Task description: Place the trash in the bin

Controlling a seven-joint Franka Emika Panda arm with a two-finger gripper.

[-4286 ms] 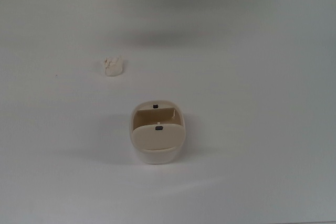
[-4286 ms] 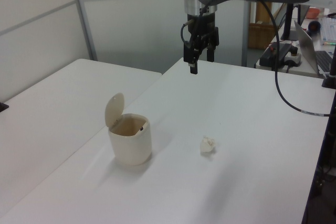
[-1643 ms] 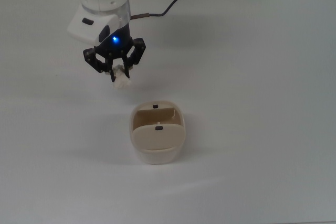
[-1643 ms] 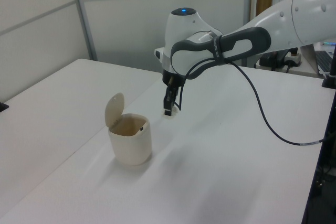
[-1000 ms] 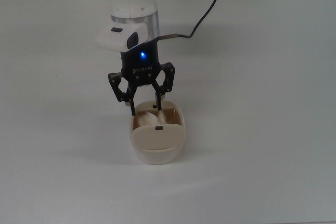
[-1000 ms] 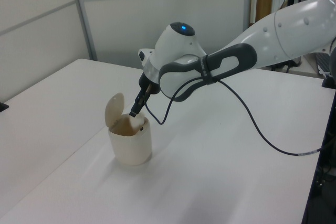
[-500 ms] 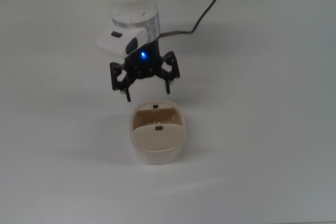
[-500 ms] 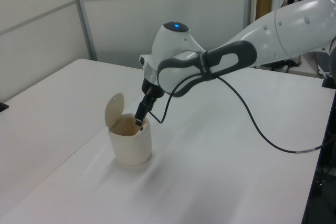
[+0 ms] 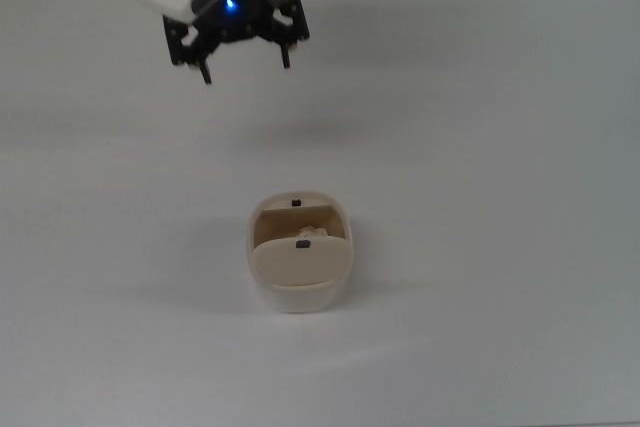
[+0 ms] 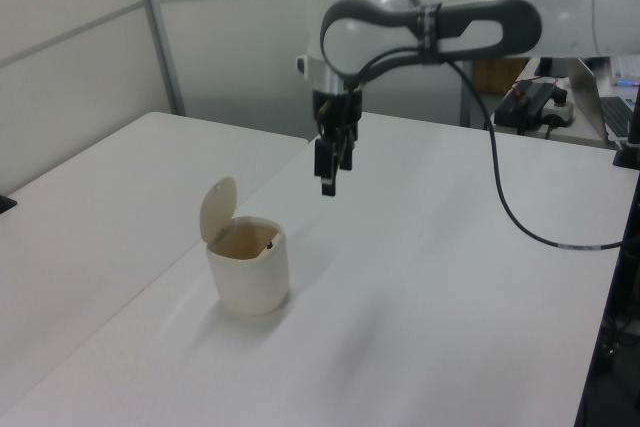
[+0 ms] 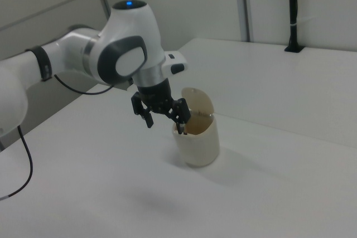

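Note:
The bin is a small cream container with its flap lid swung open, standing in the middle of the white table. The trash, a small white paper wad, lies inside the bin and just shows in the opening in the top view. In the left view the bin hides the wad, and so does the bin in the right view. My gripper hangs open and empty well above the table, off toward the top view's upper left of the bin. It also shows as the gripper and the gripper.
A black cable trails from the arm over the table. A second white table adjoins on the left view's left. A laptop and clutter stand at the left view's far right. A black post stands at the back in the right view.
The gripper carried the trash to the bin, opened and dropped it inside. It has since risen and moved away toward the top view's upper left, empty.

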